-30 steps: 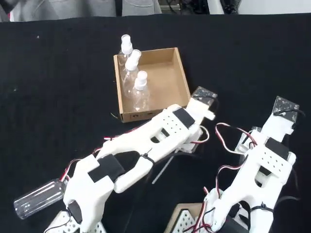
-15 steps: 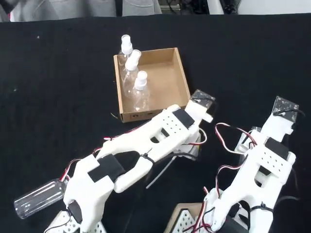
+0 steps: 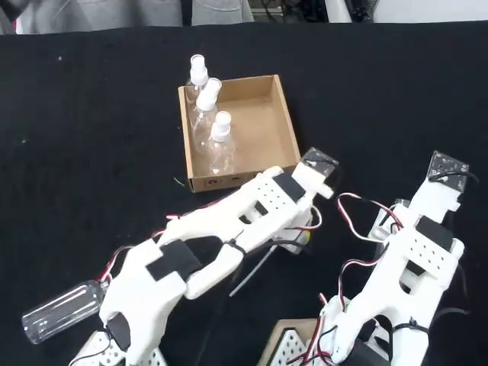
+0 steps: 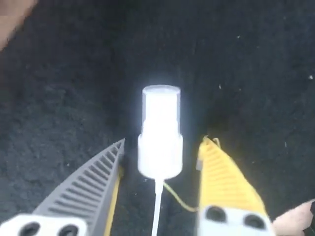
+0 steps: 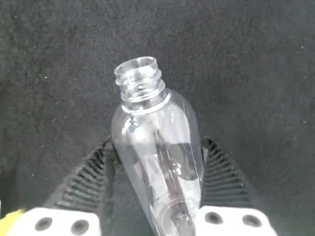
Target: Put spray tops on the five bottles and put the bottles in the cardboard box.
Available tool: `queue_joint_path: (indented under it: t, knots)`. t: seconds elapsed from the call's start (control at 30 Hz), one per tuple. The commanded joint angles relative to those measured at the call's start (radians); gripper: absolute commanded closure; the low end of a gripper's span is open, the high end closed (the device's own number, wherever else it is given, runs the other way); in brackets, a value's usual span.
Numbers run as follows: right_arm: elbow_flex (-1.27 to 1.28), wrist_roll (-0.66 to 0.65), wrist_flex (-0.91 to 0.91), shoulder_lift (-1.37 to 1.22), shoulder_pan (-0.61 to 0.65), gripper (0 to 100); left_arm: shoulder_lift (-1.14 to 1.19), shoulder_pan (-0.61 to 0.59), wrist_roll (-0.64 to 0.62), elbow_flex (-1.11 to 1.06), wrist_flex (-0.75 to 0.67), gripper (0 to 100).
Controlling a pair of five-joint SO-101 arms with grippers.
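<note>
1. Near edge: a tan perforated board (image 3: 286, 343) is noted between the two arm bases.
2. Near left: a lying bottle (image 3: 61, 311), clear and without a top, is seen on its side on the black cloth (image 3: 91, 152), beside the base of the left arm (image 3: 229, 221).
3. The table is covered throughout by the black cloth, which is matte, finely fibrous, and flecked with pale lint in the wrist views.
4. The left gripper (image 4: 162, 145) is held low over the cloth. Its jaws are apart, a white spray top (image 4: 160, 132) lies between them, and a dark gap is seen on each side. The thin dip tube (image 3: 248, 273) trails back under the arm.
5. The right gripper (image 5: 157, 147) is clamped on an open-necked bottle (image 5: 155, 142), with a ribbed finger pressed to each flank. The right arm (image 3: 412, 259) is looped with red and white wires (image 3: 358, 206).
6. Beyond the left arm, the cardboard box (image 3: 259, 133) is seen with three capped bottles (image 3: 204, 103) laid along its left side. One spray head overhangs the far wall.
7. Past the far table edge, grey fabric (image 3: 114, 14) and a strip of white wall (image 3: 427, 9) are noted.
</note>
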State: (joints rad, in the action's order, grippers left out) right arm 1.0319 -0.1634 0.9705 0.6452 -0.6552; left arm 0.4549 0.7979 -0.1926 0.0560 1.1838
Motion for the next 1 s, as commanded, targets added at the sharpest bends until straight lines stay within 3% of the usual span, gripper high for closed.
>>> queue_joint_path:
  t: [0.0, 0.27, 0.67, 0.97]
  knots:
    - [-0.012, 0.005, -0.021, 0.030, -0.017, 87.4, 0.063, -0.016, 0.009, 0.097, 0.008, 80]
    - [-0.012, 0.005, -0.021, 0.028, -0.017, 87.4, 0.147, -0.016, 0.003, 0.312, 0.193, 87]
    - [-0.012, 0.003, -0.021, 0.027, -0.015, 87.4, 0.137, -0.016, 0.003, 0.325, 0.206, 97]
    - [0.005, -0.002, -0.021, 0.033, 0.038, 87.4, 0.133, -0.010, 0.000, 0.328, 0.233, 97]
